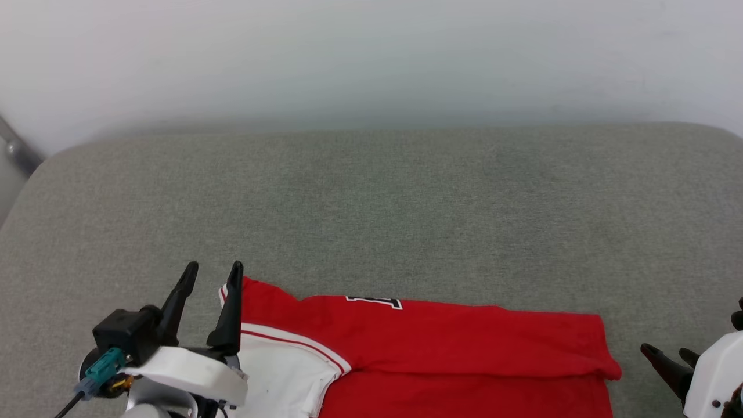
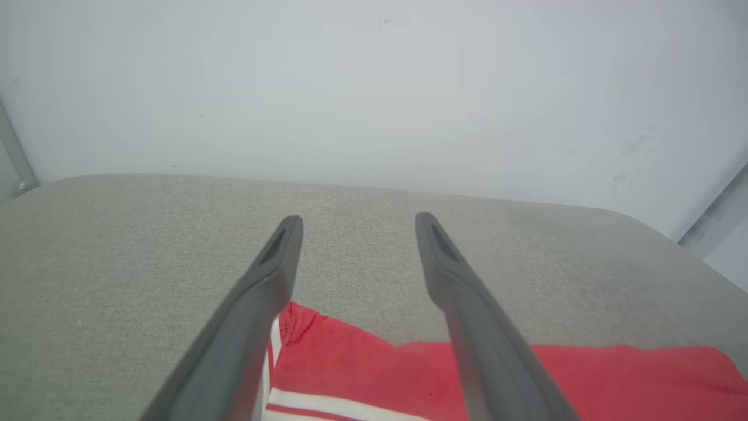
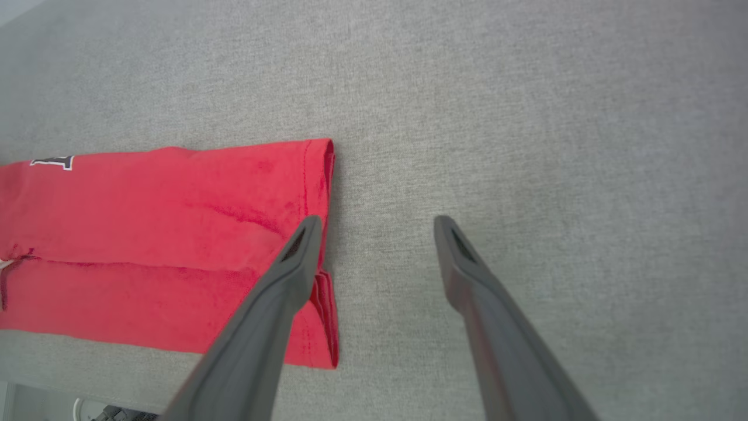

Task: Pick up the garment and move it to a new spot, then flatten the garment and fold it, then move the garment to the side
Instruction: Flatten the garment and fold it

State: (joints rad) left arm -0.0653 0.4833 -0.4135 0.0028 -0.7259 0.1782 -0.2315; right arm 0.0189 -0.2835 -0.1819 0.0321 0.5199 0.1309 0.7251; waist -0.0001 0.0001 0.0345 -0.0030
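The garment [image 1: 441,342], a red jersey with a white sleeve and red-striped trim, lies folded lengthwise along the near edge of the grey padded surface [image 1: 371,203]. A bit of black, white-outlined lettering shows at its far fold. My left gripper [image 1: 212,271] stands open at the shirt's left end, its right finger over the sleeve corner, nothing between the fingers. In the left wrist view the garment [image 2: 526,374] lies under the open left gripper [image 2: 356,225]. My right gripper [image 1: 667,353] is open just right of the hem; the right wrist view shows the right gripper [image 3: 377,225] above the hem edge of the garment [image 3: 175,234].
The grey padded surface stretches wide behind and to the right of the shirt. A pale wall [image 1: 371,58] rises behind it. A metal bar [image 1: 17,148] stands at the far left corner. The surface's near edge [image 3: 117,386] runs just below the shirt in the right wrist view.
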